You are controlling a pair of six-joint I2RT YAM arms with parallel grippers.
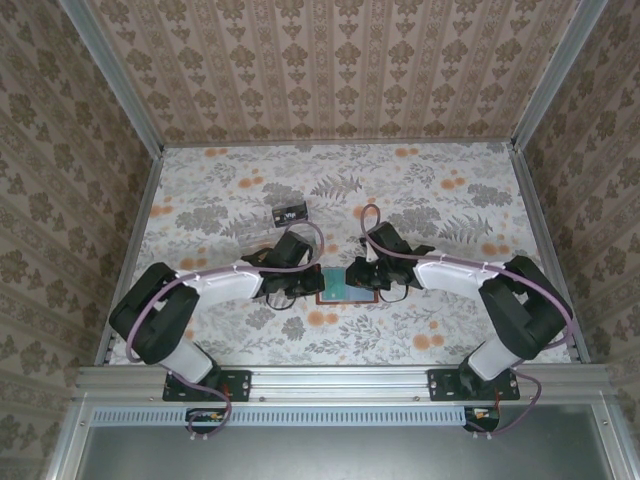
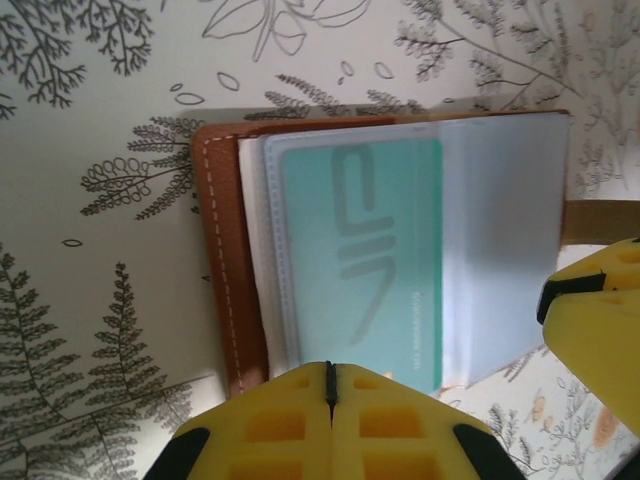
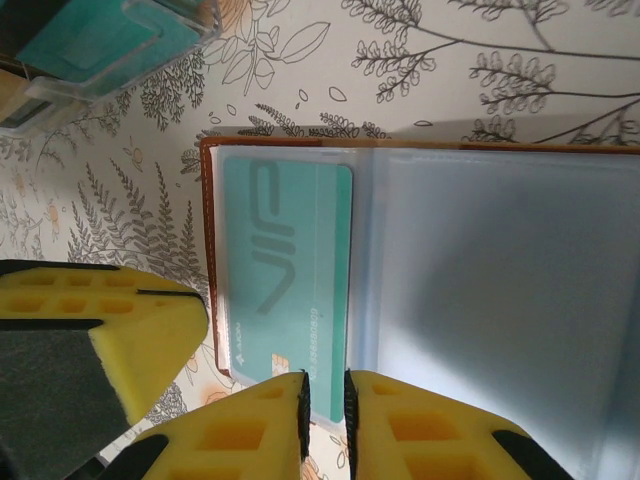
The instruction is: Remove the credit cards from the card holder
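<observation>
left gripper (image 2: 330,385): fully closed at card holder (image 2: 225,250) edge.
right gripper (image 3: 325,400): narrow slit at teal card (image 3: 290,270); grip we cannot tell.
card holder: open on table (image 1: 480,330), central, nearer front edge.
risk: a sticking card could drag it up.

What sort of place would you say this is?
Probably a staged robot test booth: wallpapered walls in metal framing, a floral-covered table, left arm and right arm bolted at its edge.
</observation>
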